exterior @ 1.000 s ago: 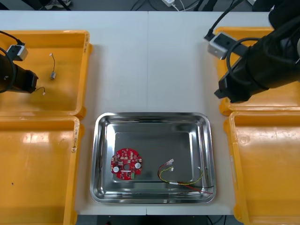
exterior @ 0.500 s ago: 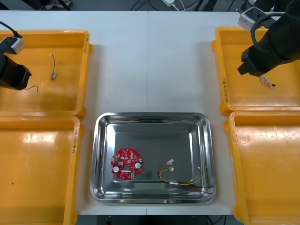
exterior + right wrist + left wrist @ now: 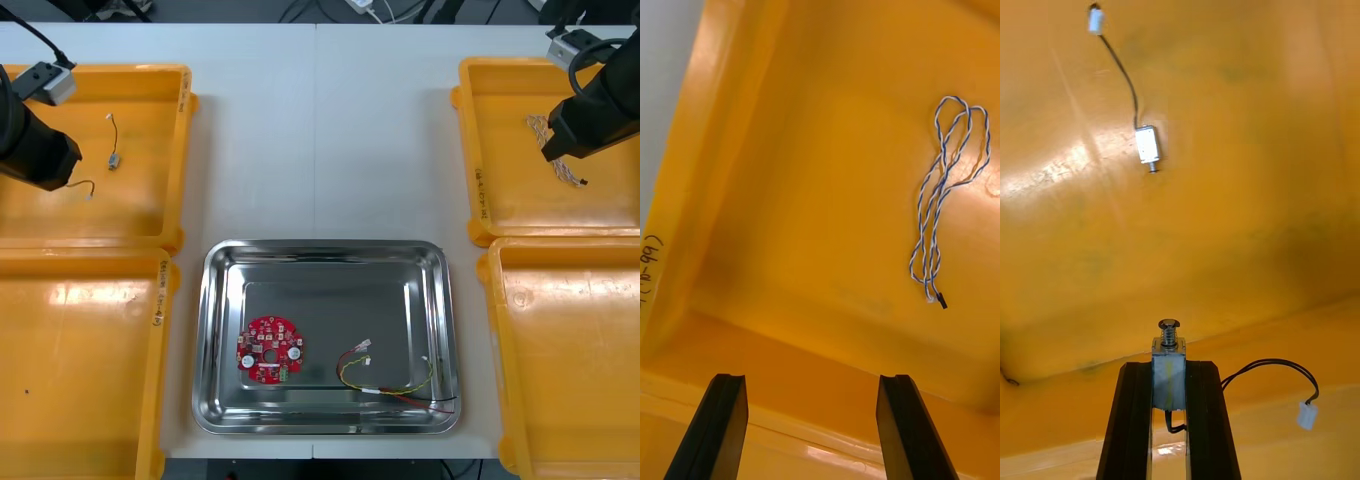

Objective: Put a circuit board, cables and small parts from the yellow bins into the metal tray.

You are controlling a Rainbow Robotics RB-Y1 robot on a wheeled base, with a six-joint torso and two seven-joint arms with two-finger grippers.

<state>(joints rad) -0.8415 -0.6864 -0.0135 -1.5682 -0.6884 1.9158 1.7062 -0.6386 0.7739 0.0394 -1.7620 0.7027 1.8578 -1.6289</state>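
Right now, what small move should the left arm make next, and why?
Probably carry it toward the metal tray: the left jaws, over the far-left yellow bin, are shut on a small metal part. The right jaws stand open above the blue-and-white cable.

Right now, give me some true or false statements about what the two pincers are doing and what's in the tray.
1. The left pincer is shut on a small metal part. True.
2. The right pincer holds the blue and white cable. False: it is open, and the cable lies loose in the yellow bin.
3. The red circuit board lies in the tray. True.
4. The tray holds no cable. False: a red and yellow cable lies in it.
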